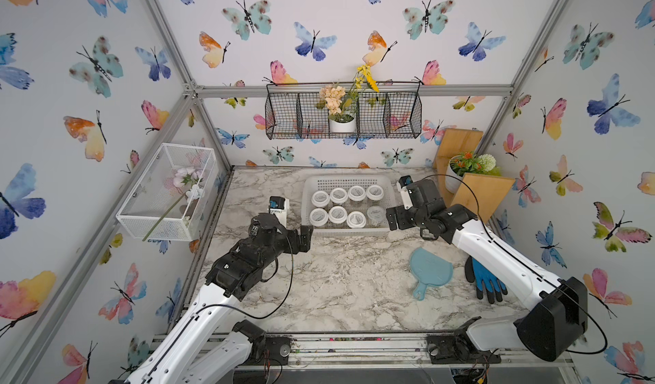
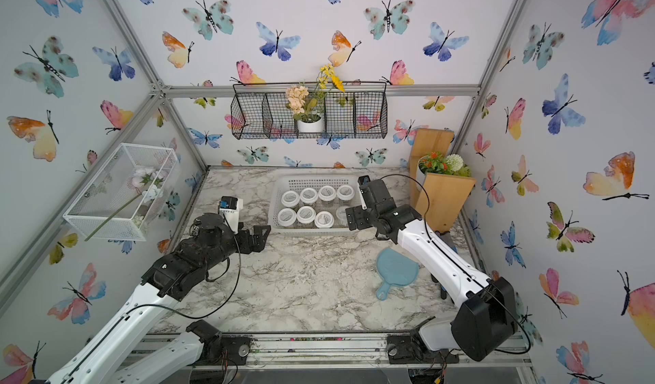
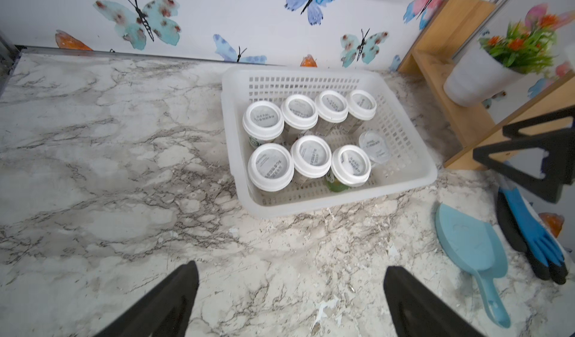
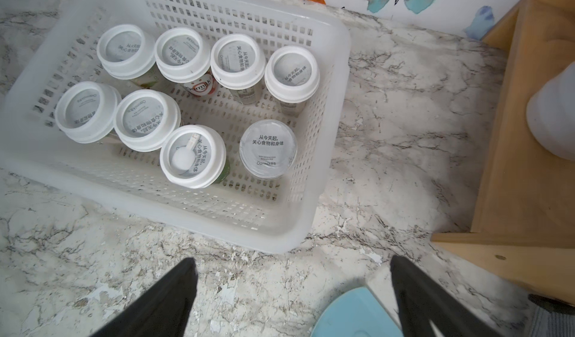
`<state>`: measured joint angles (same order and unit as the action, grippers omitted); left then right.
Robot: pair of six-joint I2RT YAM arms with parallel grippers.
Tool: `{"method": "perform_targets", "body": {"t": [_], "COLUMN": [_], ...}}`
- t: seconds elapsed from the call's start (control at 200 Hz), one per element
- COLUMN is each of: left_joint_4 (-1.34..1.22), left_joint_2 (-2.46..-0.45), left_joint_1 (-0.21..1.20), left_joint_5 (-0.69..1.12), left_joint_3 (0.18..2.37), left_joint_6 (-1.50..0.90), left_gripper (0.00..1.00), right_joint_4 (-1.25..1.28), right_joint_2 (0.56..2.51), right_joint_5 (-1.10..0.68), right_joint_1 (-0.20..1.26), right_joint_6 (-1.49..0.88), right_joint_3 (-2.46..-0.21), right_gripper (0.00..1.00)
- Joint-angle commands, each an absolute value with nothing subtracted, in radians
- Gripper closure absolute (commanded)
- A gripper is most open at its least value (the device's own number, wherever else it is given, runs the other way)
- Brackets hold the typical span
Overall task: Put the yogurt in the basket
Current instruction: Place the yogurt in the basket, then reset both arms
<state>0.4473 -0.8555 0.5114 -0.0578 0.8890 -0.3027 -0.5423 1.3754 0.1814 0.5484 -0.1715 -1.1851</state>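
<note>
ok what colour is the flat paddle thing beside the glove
The paddle is light blue all over, handle included; the left wrist view shows it best.

The low rectangular white plastic basket [image 1: 349, 181] is perforated in rows of small slots. The eight small round yogurt jars [image 4: 238, 61] have white-rimmed lids with grey discs printed in dark lettering; the near right jar [image 4: 268, 148] has a paler, flat grey lid. The marble-pattern tabletop [image 1: 336, 286] is white with grey-brown veins. Near right are a light blue paddle-shaped mat [image 1: 430, 270] and a blue-and-black rubber glove [image 1: 487, 279]. The white wallpaper [image 1: 313, 42] carries watercolour butterflies in blue, teal, pink, orange and yellow
</note>
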Motion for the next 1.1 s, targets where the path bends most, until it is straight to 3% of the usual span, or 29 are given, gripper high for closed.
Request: {"method": "perform_targets", "body": {"t": [0.0,0.23,0.37,0.531,0.766,1.096], "left_joint_4": [0.319,0.217,0.175,0.167,-0.062,-0.429], "left_joint_2": [-0.897,-1.017,-1.080,-1.100,-1.088,-1.105], "left_joint_1": [0.508,0.508,0.508,0.508,0.500,0.335], "left_joint_5": [-0.106,-0.228,-0.152,-0.314,-0.467,-0.369], "left_joint_3": [0.861,0.784,0.771,0.733,0.559,0.322], "left_joint_6": [-0.345,-0.328,-0.172,-0.142,-0.022,0.024], "left_gripper": [0.01,0.01,0.01,0.01,0.01,0.01], "right_joint_4": [-0.473,-0.275,-0.142,-0.021,0.085,0.354], "right_joint_2": [1.339,1.207,1.129,1.076,1.082,1.112], "right_joint_5": [0.275,0.374,0.379,0.396,0.462,0.526], "right_joint_1": [0.543,0.540,0.540,0.538,0.536,0.466], "right_joint_6": [-0.141,-0.140,-0.133,-0.132,-0.095,-0.044], "right_joint_3": [-1.104,-0.870,-0.736,-0.602,-0.521,-0.358], "right_gripper": [0.01,0.01,0.01,0.01,0.01,0.00]}}
